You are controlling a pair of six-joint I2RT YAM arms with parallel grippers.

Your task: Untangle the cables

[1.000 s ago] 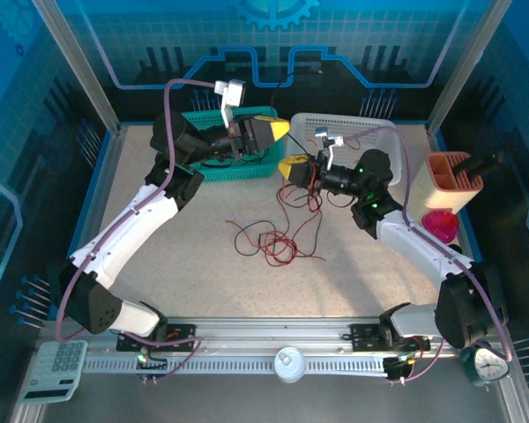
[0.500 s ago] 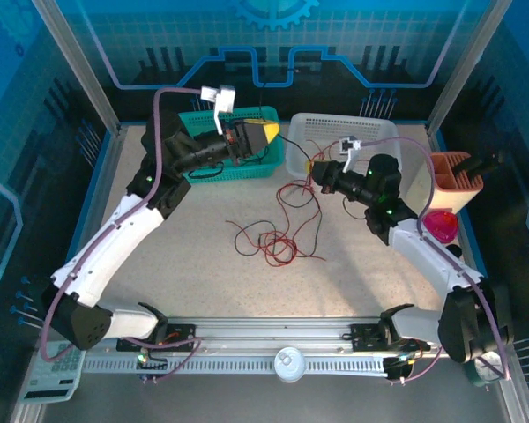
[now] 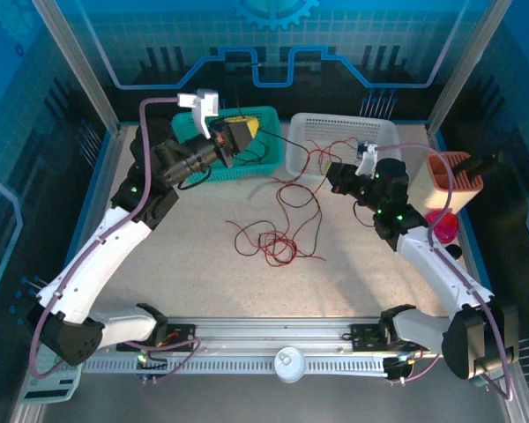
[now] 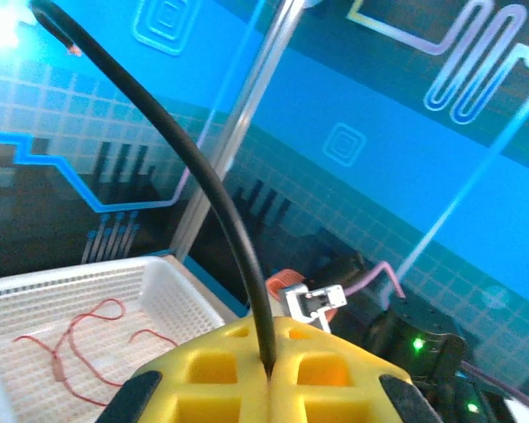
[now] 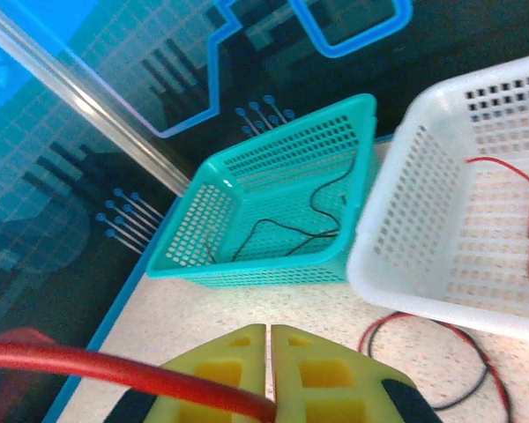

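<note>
Where the tabletop (image 3: 185, 256) opens out at six o'clock of the teal basket (image 3: 251, 171) and white basket (image 3: 381, 130), the cables (image 3: 273, 240) lie tangled. They are light, limp and snag-prone, best pinched near a free end. Left jaws are clamped on a black strand (image 4: 213, 189), right jaws on a red strand (image 5: 97, 366). The crossings, perhaps knotted, are too fine to trace.

Bright blue-tinted light, soft shadows; left wrist: corner glare, black cable (image 4: 203, 176) perhaps blurred

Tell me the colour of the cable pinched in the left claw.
The cable is black; the left wrist view shows it best.
</note>
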